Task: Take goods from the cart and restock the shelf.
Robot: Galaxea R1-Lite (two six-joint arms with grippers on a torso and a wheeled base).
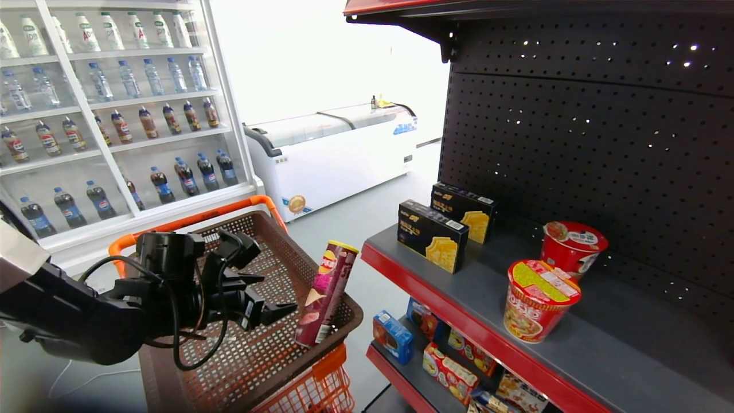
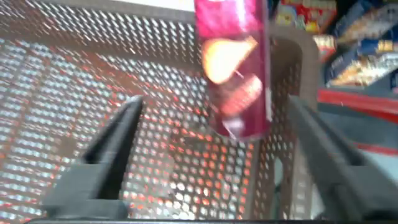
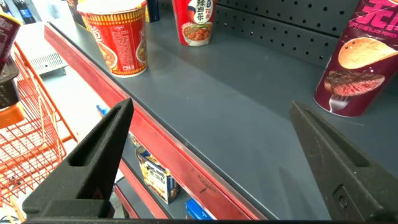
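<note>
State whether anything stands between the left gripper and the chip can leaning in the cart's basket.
Nothing visible does. The open left gripper faces the chip can, with only bare basket mesh beneath the gap between them.

The right claw (image 3: 211,109) hangs over a grey metal shelf board (image 3: 236,106) with a red front edge, its two dark fingers (image 3: 93,168) spread wide apart. On the board a maroon cylindrical crisp can (image 3: 354,62) stands upright by the black perforated back panel (image 3: 280,31). Farther along are a red and yellow paper noodle cup (image 3: 118,37) by the front edge and a second red noodle cup (image 3: 198,22) nearer the panel. Small colourful cardboard boxes (image 3: 152,177) sit on a lower shelf, with an orange wire cart basket (image 3: 25,137) beside them.
</note>
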